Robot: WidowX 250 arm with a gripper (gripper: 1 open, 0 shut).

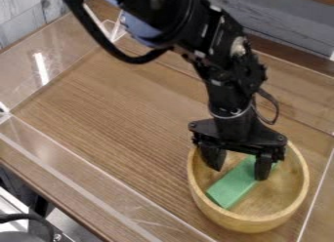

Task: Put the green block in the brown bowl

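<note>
Green block [236, 187] lies in brown bowl [290, 216]; jaws spread wide above; no writing legible.

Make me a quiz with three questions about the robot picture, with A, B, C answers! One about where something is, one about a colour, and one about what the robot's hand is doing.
1. Where is the green block?
A. On the table beside the bowl
B. Inside the brown bowl
C. Up in the air, away from the bowl

2. What colour is the robot's hand?
A. Black
B. White
C. Red

3. How are the hand's fingers?
A. Squeezed tight together
B. Spread open over the block
C. Out of the picture

Answers:
1. B, the block lies on the bowl's inner floor, inside the rim.
2. A, the hand and the arm above it are black.
3. B, the two fingers stand apart, reaching down into the bowl on either side of the block.
</note>
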